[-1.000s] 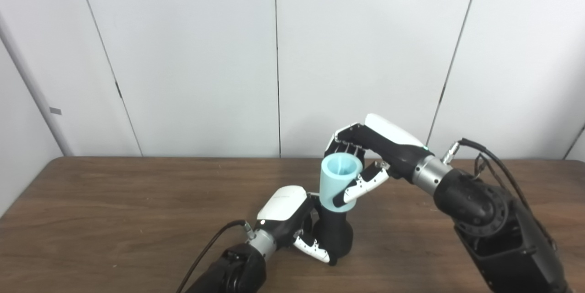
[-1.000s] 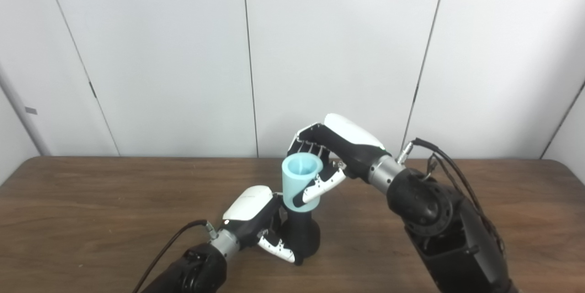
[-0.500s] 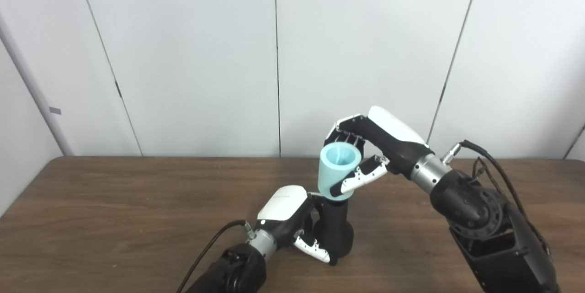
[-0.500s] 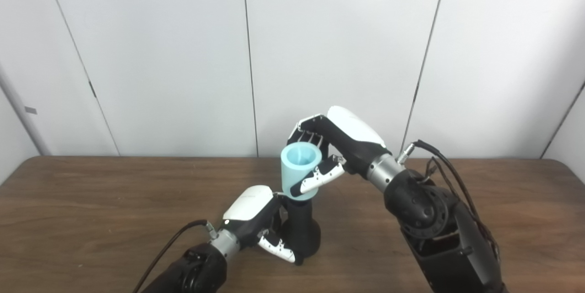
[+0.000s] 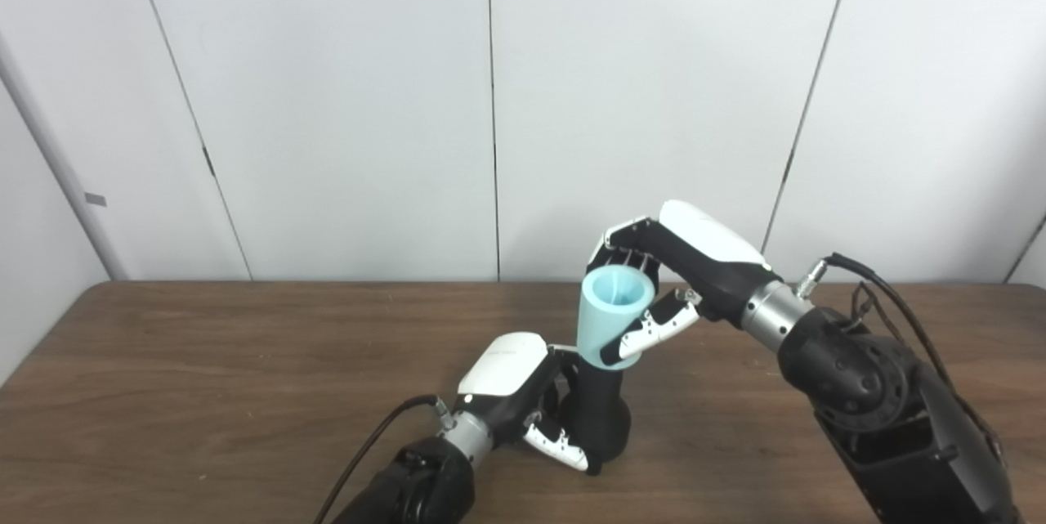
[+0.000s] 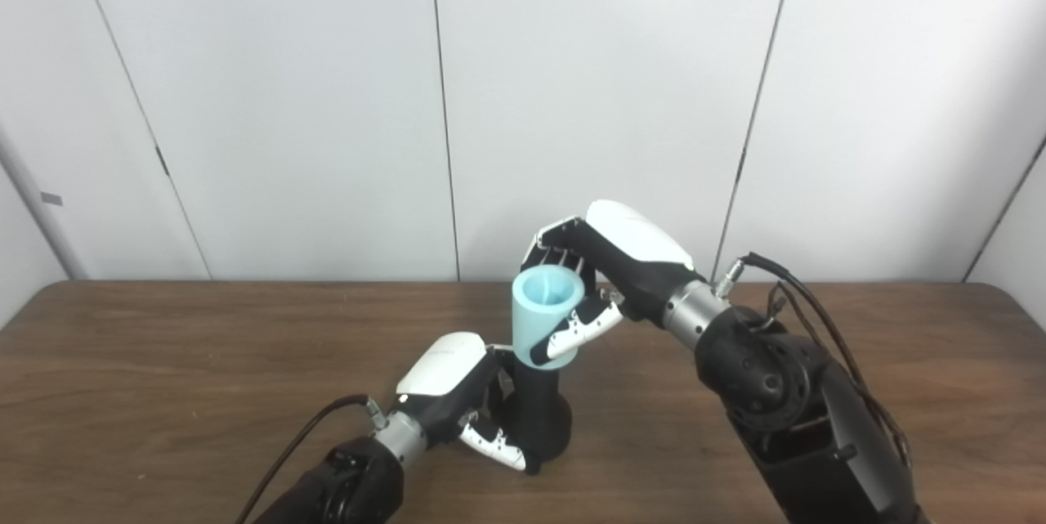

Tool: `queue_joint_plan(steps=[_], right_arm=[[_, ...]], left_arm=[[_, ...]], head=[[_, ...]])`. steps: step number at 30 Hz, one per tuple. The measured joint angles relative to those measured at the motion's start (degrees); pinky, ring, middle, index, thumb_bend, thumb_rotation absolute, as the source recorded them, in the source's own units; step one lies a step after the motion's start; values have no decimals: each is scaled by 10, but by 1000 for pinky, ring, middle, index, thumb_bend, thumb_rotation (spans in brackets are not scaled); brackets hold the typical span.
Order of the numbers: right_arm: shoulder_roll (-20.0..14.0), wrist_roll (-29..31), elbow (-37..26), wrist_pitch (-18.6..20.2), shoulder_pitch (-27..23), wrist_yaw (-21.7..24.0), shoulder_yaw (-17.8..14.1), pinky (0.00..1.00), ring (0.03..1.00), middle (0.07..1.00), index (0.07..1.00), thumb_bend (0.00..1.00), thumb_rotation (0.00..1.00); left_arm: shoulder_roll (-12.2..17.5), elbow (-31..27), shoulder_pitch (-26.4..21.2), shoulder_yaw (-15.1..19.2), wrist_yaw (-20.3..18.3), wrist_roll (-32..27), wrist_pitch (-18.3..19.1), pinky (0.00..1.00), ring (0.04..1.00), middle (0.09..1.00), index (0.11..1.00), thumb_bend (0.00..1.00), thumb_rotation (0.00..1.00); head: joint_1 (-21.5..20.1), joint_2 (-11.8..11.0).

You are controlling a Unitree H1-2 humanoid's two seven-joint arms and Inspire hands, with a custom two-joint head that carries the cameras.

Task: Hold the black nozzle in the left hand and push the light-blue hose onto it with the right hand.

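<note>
One black nozzle [image 5: 601, 419] stands clamped in the left hand [image 5: 523, 401]; one light-blue hose [image 5: 611, 318], clamped between the right hand [image 5: 666, 279] fingers, sits on the nozzle's top.

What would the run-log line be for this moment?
left hand: shut on nozzle, base on table | right hand: shut on hose | hose: over nozzle top, tilted | seating: cannot tell

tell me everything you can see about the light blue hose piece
The light-blue hose is a short, thick-walled tube, matte like foam or soft plastic, its hollow open end facing up toward the camera. It stands slightly tilted, its lower end on top of the black nozzle. The right hand grips it, fingers behind and thumb across its front.
</note>
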Motion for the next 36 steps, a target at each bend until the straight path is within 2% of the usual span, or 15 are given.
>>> queue_joint_plan(steps=[11, 16, 36], right_arm=[[23, -4, -9, 9, 22, -10, 4, 341, 452, 506, 495, 500, 0], [23, -3, -3, 8, 37, -7, 10, 341, 452, 507, 497, 500, 0], [26, -7, -3, 10, 37, -4, 10, 341, 449, 507, 500, 500, 0]], left_arm=[[-1, -13, 7, -1, -1, 6, 16, 301, 358, 406, 496, 522, 0], [-2, -14, 6, -3, -1, 7, 16, 303, 364, 408, 496, 523, 0], [-2, -14, 6, -3, -1, 9, 16, 305, 362, 405, 495, 523, 0]], head=[[4, 9], [5, 11], [1, 16]])
